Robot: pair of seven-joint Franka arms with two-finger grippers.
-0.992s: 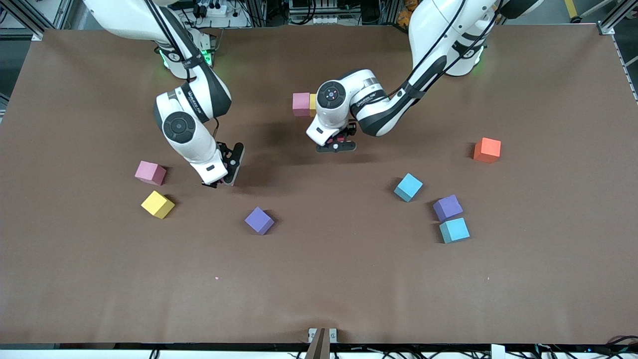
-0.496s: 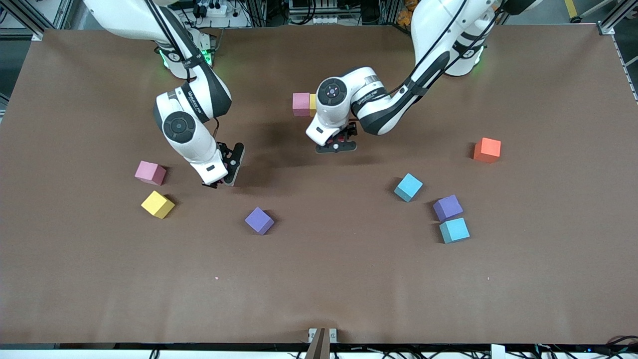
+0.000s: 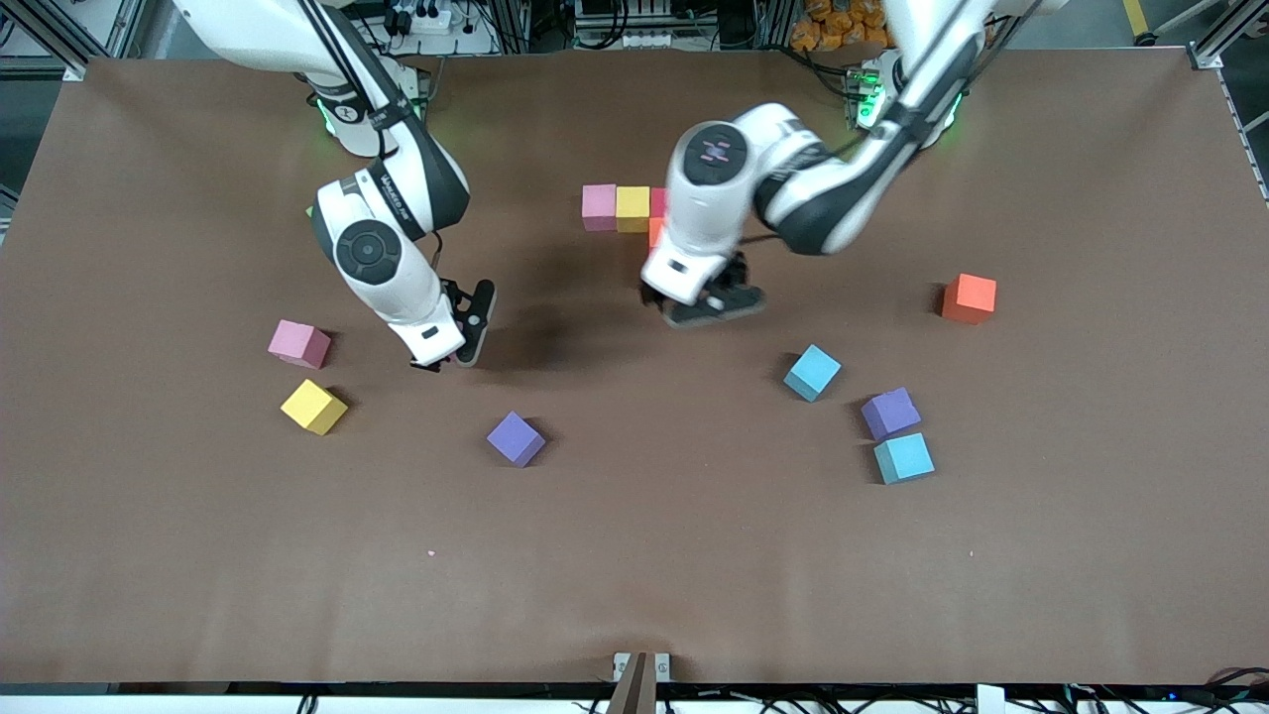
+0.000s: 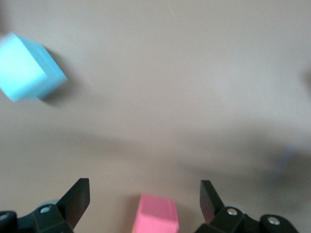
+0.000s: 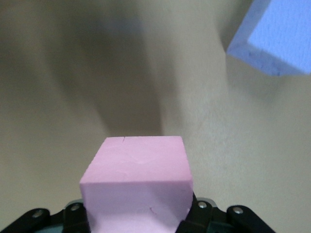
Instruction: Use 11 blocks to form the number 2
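Near the robots' edge of the table [image 3: 149, 555], the number 2 [image 3: 627, 207] is only begun: a pink cube [image 3: 599, 206] and a yellow cube [image 3: 633, 208] sit touching in a row, with what looks like a red cube [image 3: 658, 201] and an orange one [image 3: 655, 233] next to them, mostly hidden by the left arm, so their exact placing is hard to judge.

The left gripper [image 3: 716, 302] hangs over bare table just on the front-camera side of that row, its fingers [image 4: 77, 199] spread wide and empty; its wrist view shows a pink-red cube [image 4: 156, 221] below it.

The right gripper [image 3: 458, 337], over the table toward the right arm's end from the row, is clamped on a pink block [image 5: 138, 187].

The step in hand looks like bringing this pink block to the figure. Next, it calls for the left arm to clear away, then for setting the block square and flush against its neighbours.

Loose blocks remain nearer the front camera than the row: a pink one [image 3: 299, 343], yellow [image 3: 313, 407], two purple [image 3: 516, 438] [image 3: 890, 413], two light blue [image 3: 812, 372] [image 3: 903, 457] and a red-orange one [image 3: 969, 297].
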